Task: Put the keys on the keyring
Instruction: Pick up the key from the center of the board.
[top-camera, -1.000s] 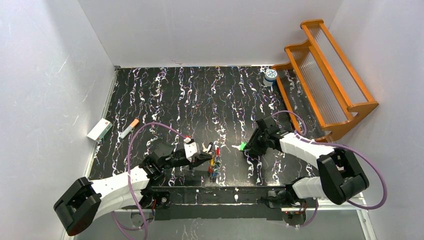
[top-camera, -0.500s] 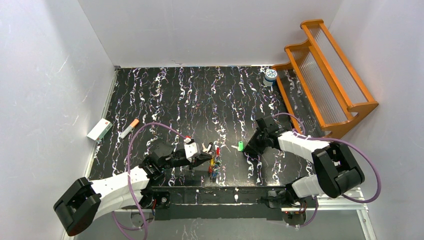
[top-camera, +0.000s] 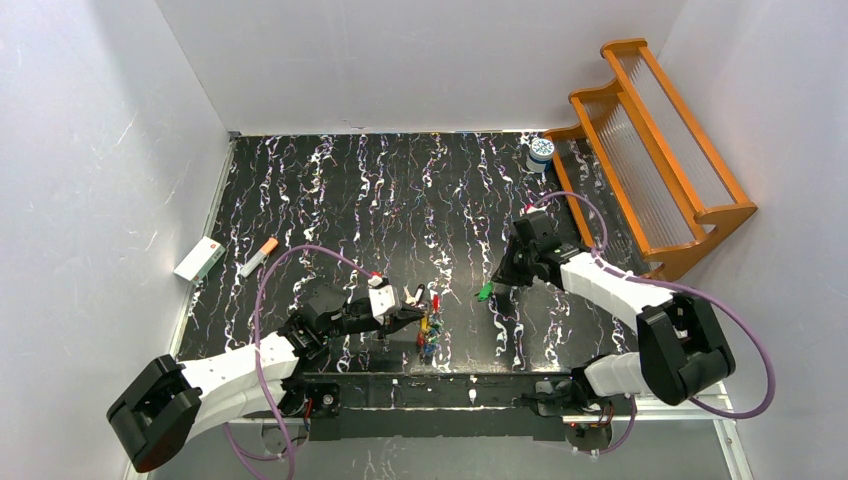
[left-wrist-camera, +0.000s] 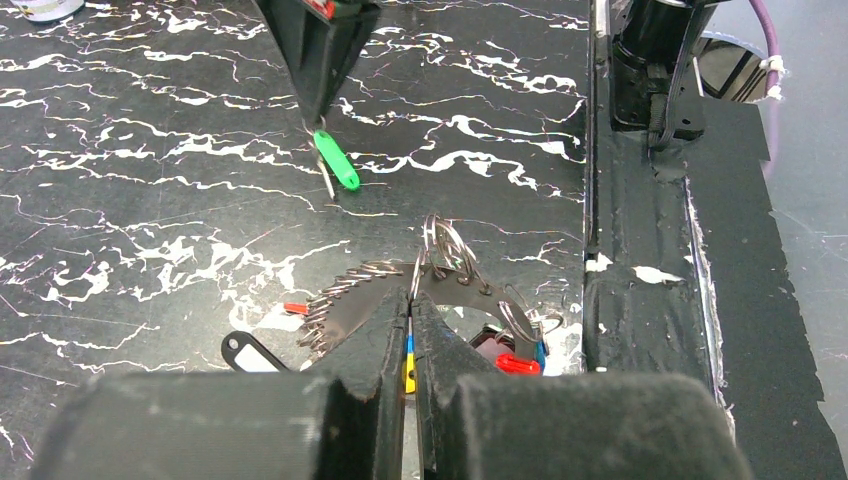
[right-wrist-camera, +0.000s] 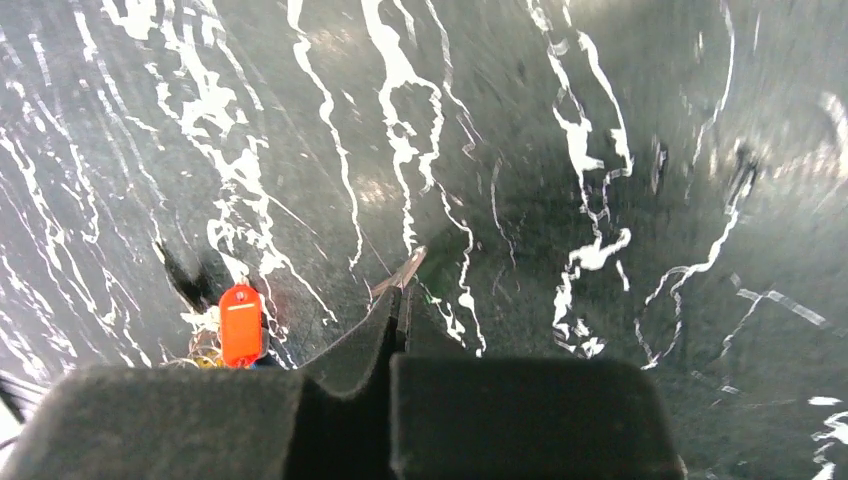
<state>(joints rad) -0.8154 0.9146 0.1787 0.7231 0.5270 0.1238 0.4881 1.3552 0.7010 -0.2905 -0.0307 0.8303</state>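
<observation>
Keyring (left-wrist-camera: 445, 245) pinched in left fingers (left-wrist-camera: 385, 335); green key (left-wrist-camera: 337, 162) in right fingers (left-wrist-camera: 318, 55).

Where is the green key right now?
In the overhead view the green key is pinched at the tips of the right hand, just right of the keyring held by the left hand.

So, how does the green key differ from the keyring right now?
The green key hangs alone from the right pincer; the keyring is pinched in the left pincer. The green key is one small piece; the keyring is a wider metal loop carrying several coloured keys. The green key is apart from the keyring, not yet threaded on. Shared: each sits in a shut pincer.
</observation>
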